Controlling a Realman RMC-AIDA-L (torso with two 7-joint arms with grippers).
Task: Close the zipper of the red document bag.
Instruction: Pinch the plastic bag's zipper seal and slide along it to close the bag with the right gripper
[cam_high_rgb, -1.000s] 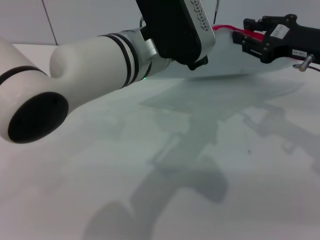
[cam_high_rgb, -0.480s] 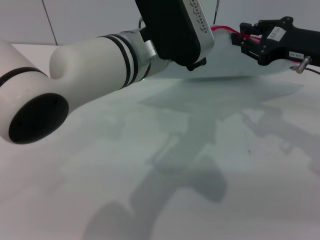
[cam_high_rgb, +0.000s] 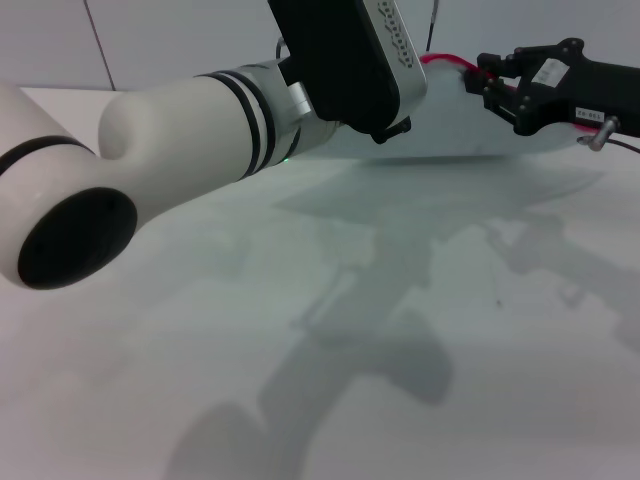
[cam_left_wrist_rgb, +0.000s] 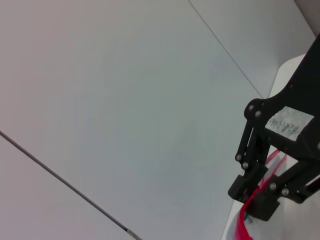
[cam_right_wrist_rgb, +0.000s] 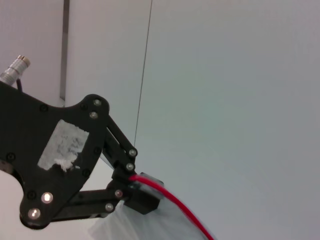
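Note:
The red document bag (cam_high_rgb: 450, 125) hangs translucent above the table, stretched between both arms. Its zipper (cam_high_rgb: 445, 58) is a thin red strip along the upper edge. At the top right of the head view, my right gripper (cam_high_rgb: 490, 80) is closing on that strip. The left wrist view shows it too (cam_left_wrist_rgb: 252, 200), with the zipper (cam_left_wrist_rgb: 242, 225) trailing from it. The left arm's black wrist housing (cam_high_rgb: 345, 60) hides the left gripper in the head view. The right wrist view shows the left gripper (cam_right_wrist_rgb: 137, 192) clamped on the zipper (cam_right_wrist_rgb: 175, 202), with the bag (cam_right_wrist_rgb: 135, 225) below.
The white table (cam_high_rgb: 300, 330) lies under the bag and carries the shadows of the arms and the bag. My white left forearm (cam_high_rgb: 180, 130) crosses the near left of the head view. A pale wall (cam_high_rgb: 180, 40) stands behind.
My right gripper has closed further around the zipper and sunk slightly. The bag's right end has sunk with it. The left arm has hardly moved.

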